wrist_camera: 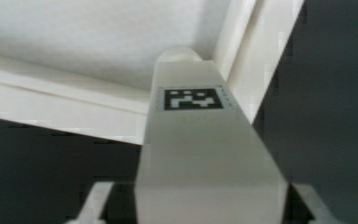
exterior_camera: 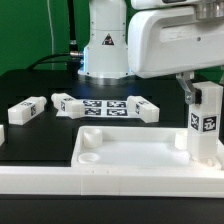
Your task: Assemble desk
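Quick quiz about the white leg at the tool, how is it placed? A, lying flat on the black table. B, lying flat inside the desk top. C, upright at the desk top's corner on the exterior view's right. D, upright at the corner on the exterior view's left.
C: the leg stands upright in the tool, at the corner of the desk top on the exterior view's right.

Black table [exterior_camera: 30,140] takes up most of the shot, and the marker board [exterior_camera: 106,106] lies flat on it toward the back, tags facing up. A long low white rail [exterior_camera: 35,182] runs along the near edge. There's a green backdrop [exterior_camera: 30,30] behind it all, plus a thin dark cable [exterior_camera: 52,58] at the back.
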